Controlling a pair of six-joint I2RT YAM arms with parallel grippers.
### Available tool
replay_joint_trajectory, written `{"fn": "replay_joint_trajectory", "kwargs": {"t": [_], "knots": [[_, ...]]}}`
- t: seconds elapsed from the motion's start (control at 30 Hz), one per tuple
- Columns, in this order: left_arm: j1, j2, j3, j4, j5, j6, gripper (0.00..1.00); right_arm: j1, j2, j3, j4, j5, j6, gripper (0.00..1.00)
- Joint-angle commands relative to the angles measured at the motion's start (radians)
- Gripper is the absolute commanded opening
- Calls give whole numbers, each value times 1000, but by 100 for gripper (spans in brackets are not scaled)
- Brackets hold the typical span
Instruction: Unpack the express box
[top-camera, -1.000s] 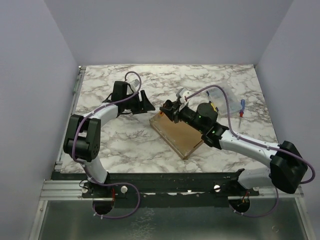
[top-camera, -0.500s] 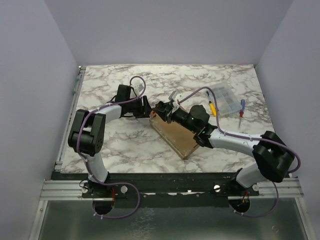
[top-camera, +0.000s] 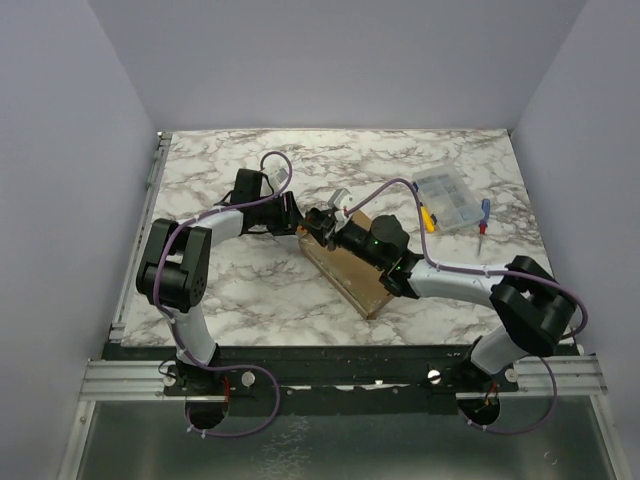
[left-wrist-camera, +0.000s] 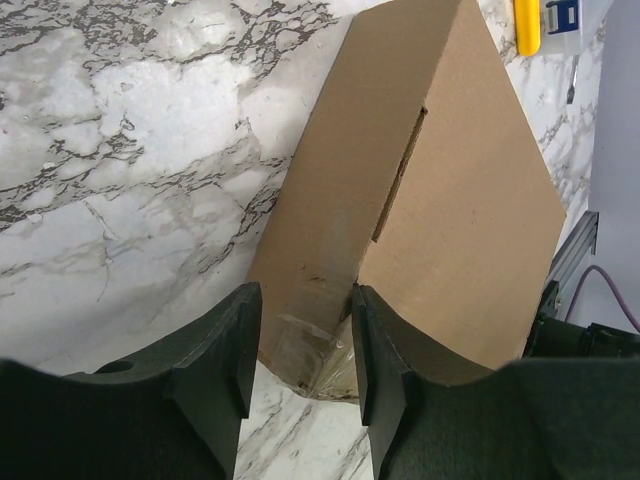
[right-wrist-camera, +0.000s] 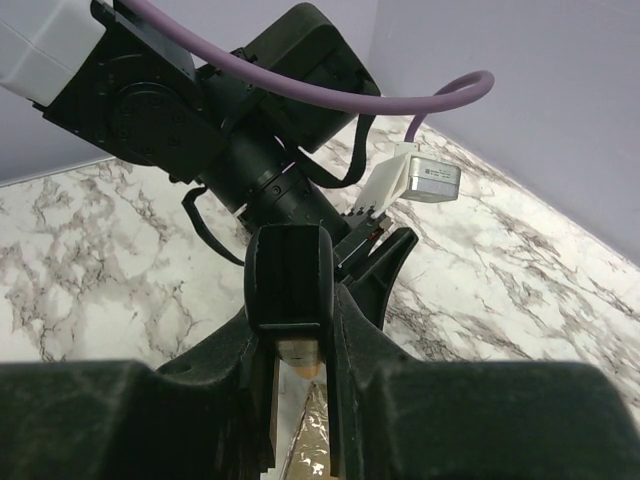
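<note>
The express box (top-camera: 355, 268) is a flat brown cardboard mailer lying closed and slantwise mid-table. In the left wrist view its taped far-left corner (left-wrist-camera: 320, 350) sits between my left gripper's (left-wrist-camera: 305, 300) fingers, and both press against the cardboard (left-wrist-camera: 450, 200). From above, the left gripper (top-camera: 298, 225) meets that corner. My right gripper (top-camera: 325, 222) hovers just above the same corner, shut on a black-handled cutter (right-wrist-camera: 290, 275) whose metal tip points down at the shiny tape (right-wrist-camera: 312, 440). The two grippers nearly touch.
A clear plastic compartment case (top-camera: 448, 198) lies at the back right. Beside it are a yellow item (top-camera: 428, 218) and a blue-and-red tool (top-camera: 483, 218). The left arm's wrist and purple cable (right-wrist-camera: 300, 70) fill the space just beyond the cutter.
My left gripper moved right onto the box's far-left corner and narrowed its jaws. My right arm carried the cutter left, toward the same corner.
</note>
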Motion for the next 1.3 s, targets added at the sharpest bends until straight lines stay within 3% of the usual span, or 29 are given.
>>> {"fn": "replay_joint_trajectory", "kwargs": {"t": [0.0, 0.7, 1.27], "knots": [[-3, 33, 8, -23, -19, 25, 45, 7, 31, 5, 61, 33, -11, 1], [-4, 43, 13, -30, -18, 24, 40, 18, 75, 24, 60, 41, -10, 1], [-4, 55, 24, -67, -58, 44, 37, 38, 103, 19, 46, 156, -16, 1]]}}
